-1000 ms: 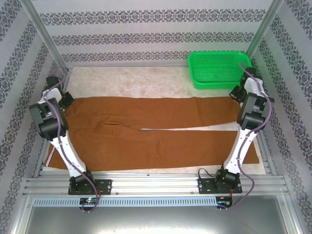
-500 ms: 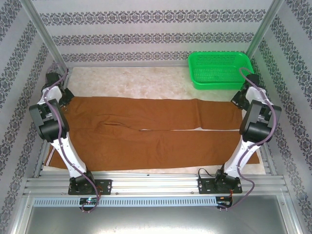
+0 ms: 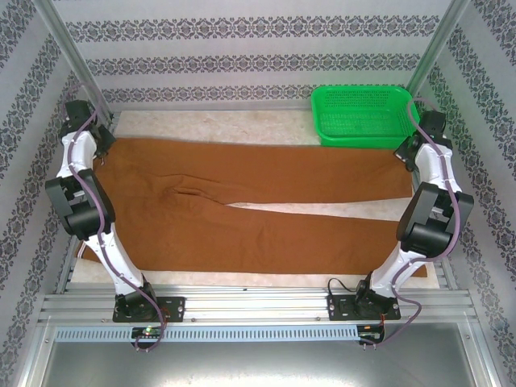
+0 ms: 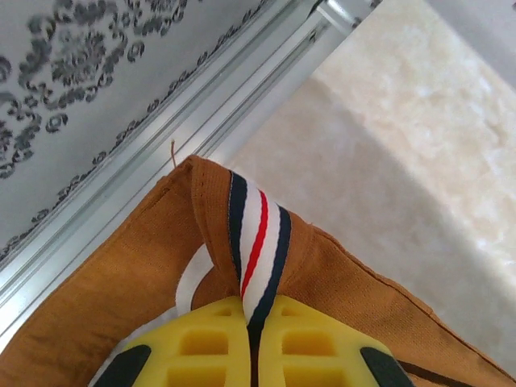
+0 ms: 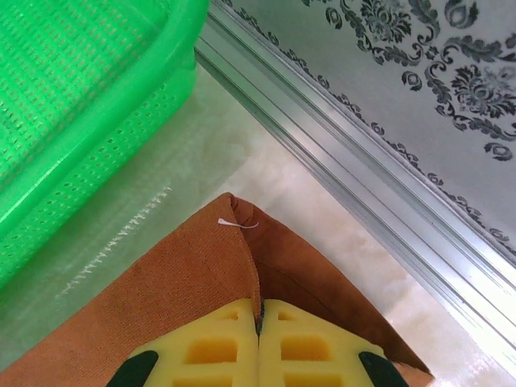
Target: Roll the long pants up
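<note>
Both arms have reached farther back than a second ago, and the long pants (image 3: 242, 201) have gone with them. The far edge of the rust-brown cloth now lies closer to the back wall. The slit between the two legs has opened into a wider wedge, showing the pale tabletop (image 3: 226, 125). The near leg has barely shifted along the front edge.

The pants are spread flat across the table, waist at the left and leg ends at the right. The left gripper (image 3: 98, 151) is clamped on the far waistband corner. From the wrist camera its yellow fingers (image 4: 205, 343) are pressed together on a navy, white and red striped ribbon (image 4: 256, 238), with the cloth bunched up into a peak there. The right gripper (image 3: 405, 153) is pinched tight on the hem corner of the far leg, its yellow pads (image 5: 214, 343) meeting on the seam, and a loose thread (image 5: 238, 224) sticks out at the tip.

A green mesh basket (image 3: 363, 113) sits at the back right, just beside the lifted hem, with a strip of tabletop between them. Aluminium rails (image 5: 363, 185) run close behind both held corners, under the patterned wall (image 3: 242, 56).
</note>
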Available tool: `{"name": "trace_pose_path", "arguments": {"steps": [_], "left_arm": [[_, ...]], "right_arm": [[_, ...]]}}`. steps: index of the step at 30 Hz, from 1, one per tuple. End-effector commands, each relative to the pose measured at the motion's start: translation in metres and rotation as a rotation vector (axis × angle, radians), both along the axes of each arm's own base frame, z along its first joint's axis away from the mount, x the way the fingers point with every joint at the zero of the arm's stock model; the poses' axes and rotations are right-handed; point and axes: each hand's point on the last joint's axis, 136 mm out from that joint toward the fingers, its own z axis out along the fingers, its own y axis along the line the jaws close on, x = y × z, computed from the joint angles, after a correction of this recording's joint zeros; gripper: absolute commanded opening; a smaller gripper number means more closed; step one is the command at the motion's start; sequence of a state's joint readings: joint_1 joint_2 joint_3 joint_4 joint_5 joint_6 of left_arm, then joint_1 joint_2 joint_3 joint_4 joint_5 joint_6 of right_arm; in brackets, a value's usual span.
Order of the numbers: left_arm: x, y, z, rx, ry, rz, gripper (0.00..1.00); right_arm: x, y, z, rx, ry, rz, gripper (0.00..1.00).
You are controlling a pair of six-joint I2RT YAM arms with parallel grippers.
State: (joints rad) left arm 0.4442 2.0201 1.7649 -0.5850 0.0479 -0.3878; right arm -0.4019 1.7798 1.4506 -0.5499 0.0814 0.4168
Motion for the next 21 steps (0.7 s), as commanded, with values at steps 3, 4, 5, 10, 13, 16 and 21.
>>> {"name": "trace_pose_path", "arguments": {"steps": [3, 4, 5, 10, 13, 16, 21], "left_arm": [[0.0, 0.009, 0.06, 0.062, -0.091, 0.057, 0.0], [-0.001, 0.01, 0.065, 0.068, -0.099, 0.063, 0.0], [-0.002, 0.011, 0.07, 0.076, -0.105, 0.067, 0.0], [0.001, 0.017, 0.088, 0.076, -0.143, 0.083, 0.0], [0.013, 0.018, 0.098, 0.057, -0.158, 0.075, 0.0], [0.022, 0.021, 0.106, 0.051, -0.171, 0.069, 0.0], [0.03, 0.03, 0.117, 0.074, -0.168, 0.074, 0.0]], "right_arm": [[0.017, -0.02, 0.054, -0.09, -0.088, -0.023, 0.0], [0.019, -0.021, 0.059, -0.096, -0.098, -0.023, 0.0], [0.021, -0.022, 0.066, -0.103, -0.109, -0.025, 0.0], [0.033, -0.025, 0.091, -0.103, -0.164, -0.031, 0.0], [0.045, -0.027, 0.107, -0.11, -0.19, -0.024, 0.0], [0.054, -0.029, 0.122, -0.125, -0.198, -0.013, 0.0], [0.067, -0.036, 0.134, -0.145, -0.198, 0.0, 0.0]]}}
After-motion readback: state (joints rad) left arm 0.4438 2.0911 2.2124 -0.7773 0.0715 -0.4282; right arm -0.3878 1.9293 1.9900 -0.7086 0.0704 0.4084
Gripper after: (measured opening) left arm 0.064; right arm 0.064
